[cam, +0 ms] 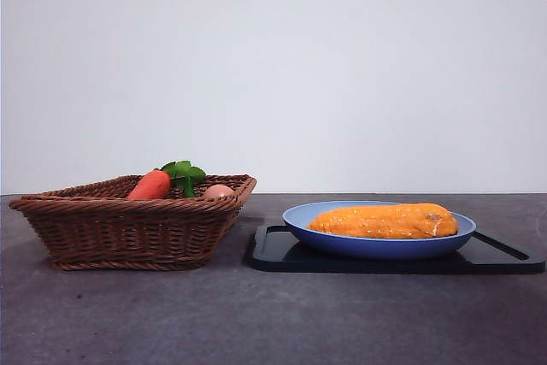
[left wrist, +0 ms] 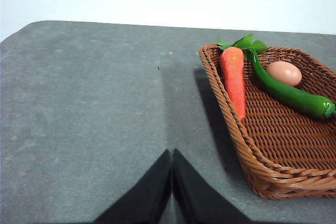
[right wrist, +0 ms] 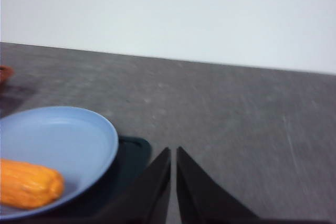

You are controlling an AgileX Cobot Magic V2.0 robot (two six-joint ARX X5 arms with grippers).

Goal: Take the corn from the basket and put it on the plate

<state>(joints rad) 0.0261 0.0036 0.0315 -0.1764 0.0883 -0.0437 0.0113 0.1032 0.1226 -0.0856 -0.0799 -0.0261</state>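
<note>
Right pincer (right wrist: 173, 182) pressed together, empty, beside plate (right wrist: 100, 129); corn (cam: 385, 220) already lies there. Best kept clear, left pincer (left wrist: 171, 184) likewise closed.

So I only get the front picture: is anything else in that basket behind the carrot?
Observer: Yes. The left wrist view shows a long green vegetable lying in the basket beside the carrot, with an egg on its other side.
Operator: And where are the arms? I see none.
Observer: The left gripper hangs over bare table beside the basket, jaws shut.
Operator: The other one?
Observer: The right gripper is shut too, off the plate, past the end of the corn that lies on it.
</note>
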